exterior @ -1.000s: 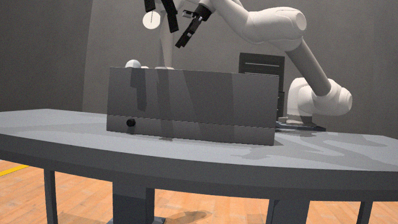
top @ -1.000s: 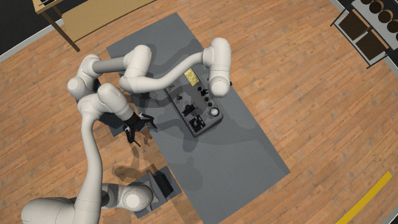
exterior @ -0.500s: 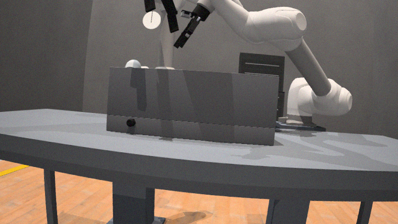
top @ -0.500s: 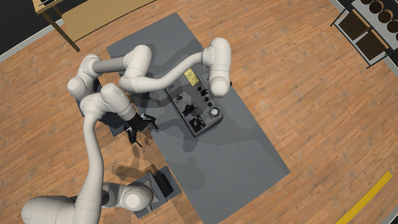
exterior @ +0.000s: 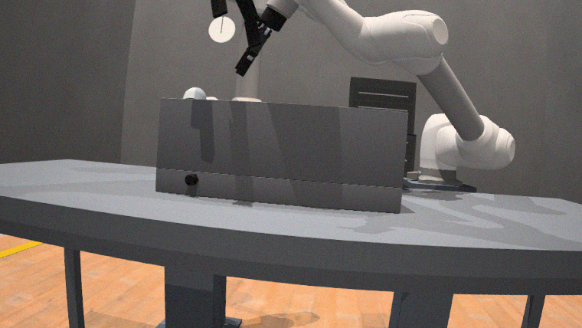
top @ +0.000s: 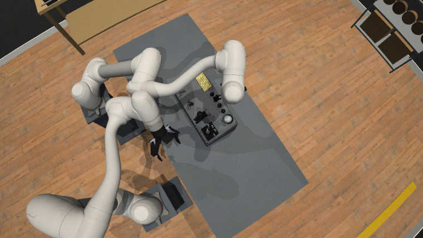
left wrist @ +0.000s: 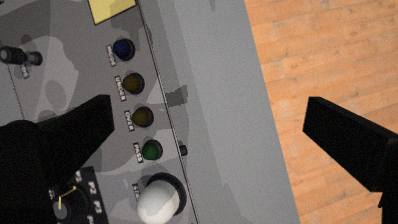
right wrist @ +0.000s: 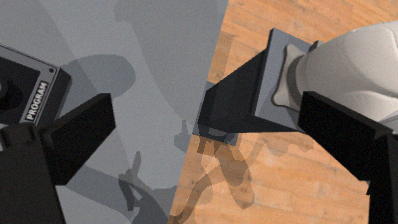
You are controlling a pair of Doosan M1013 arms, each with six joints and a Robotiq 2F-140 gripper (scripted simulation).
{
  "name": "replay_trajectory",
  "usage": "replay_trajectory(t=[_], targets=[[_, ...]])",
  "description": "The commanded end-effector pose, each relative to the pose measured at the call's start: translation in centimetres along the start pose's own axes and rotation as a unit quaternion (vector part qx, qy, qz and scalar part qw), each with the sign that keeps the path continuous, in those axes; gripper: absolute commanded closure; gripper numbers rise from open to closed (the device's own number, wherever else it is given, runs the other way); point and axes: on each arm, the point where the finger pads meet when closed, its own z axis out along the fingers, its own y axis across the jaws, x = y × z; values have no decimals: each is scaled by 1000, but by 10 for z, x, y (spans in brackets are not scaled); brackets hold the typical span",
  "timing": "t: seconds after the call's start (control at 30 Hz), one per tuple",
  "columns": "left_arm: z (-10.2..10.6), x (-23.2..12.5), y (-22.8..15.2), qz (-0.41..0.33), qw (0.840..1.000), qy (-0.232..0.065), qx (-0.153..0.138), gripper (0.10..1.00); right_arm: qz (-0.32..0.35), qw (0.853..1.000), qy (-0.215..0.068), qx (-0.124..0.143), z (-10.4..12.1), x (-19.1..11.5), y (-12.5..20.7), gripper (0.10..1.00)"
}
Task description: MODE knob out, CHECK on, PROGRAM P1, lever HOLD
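Observation:
The console (top: pixel 223 134) (exterior: pixel 285 142) (left wrist: pixel 65 82) stands on the table. The PROGRAM dial (top: pixel 207 130) (left wrist: pixel 62 211) has its yellow pointer towards P1. The black lever (top: pixel 199 114) stands in its slot; its position cannot be told. A black knob (top: pixel 190 104) (left wrist: pixel 12 55) stands out from the panel; its label is unreadable. CHECK's state cannot be told. The UNDER light (left wrist: pixel 133 83) and OVER light (left wrist: pixel 143 116) are dark. My left gripper (left wrist: pixel 209 113) is open and empty above the console's back edge. My right gripper (top: pixel 168 150) (right wrist: pixel 207 109) is open and empty beside the console, over the table's edge.
A white dome button (top: pixel 227 118) (left wrist: pixel 157 201), a blue light (left wrist: pixel 123 49) and a green light (left wrist: pixel 152 150) line the panel's back edge. A yellow note (top: pixel 203 82) (left wrist: pixel 112 7) lies at one end. A small black knob (exterior: pixel 191 178) (left wrist: pixel 183 150) sticks out of the back wall.

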Motion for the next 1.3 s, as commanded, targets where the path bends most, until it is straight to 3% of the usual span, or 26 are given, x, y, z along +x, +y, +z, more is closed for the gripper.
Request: replay_trajectory(t=[0.0, 0.1, 0.17, 0.3, 0.67, 0.73, 0.83, 1.23, 1.27], targets=[[-2, 1, 0, 0, 1000, 0, -1, 98, -7, 999, -19, -34, 27, 33, -13, 98], [-2, 1, 0, 0, 1000, 0, -1, 98, -12, 997, -40, -62, 53, 62, -19, 98], [-2, 1, 0, 0, 1000, 0, -1, 98, -12, 997, -40, -62, 53, 62, -19, 98], [-2, 1, 0, 0, 1000, 0, -1, 98, -18, 992, -79, -100, 93, 105, -21, 98], [-2, 1, 0, 0, 1000, 0, -1, 98, -28, 971, -180, -155, 180, 187, 0, 98], [-2, 1, 0, 0, 1000, 0, -1, 98, -28, 971, -180, -155, 180, 187, 0, 98], [-2, 1, 0, 0, 1000, 0, -1, 98, -29, 959, -226, -166, 215, 216, 18, 98], [-13, 3, -4, 0, 1000, 0, -1, 98, -24, 922, -353, -159, 303, 274, 87, 98], [-13, 3, -4, 0, 1000, 0, -1, 98, -24, 922, -353, -159, 303, 274, 87, 98]])
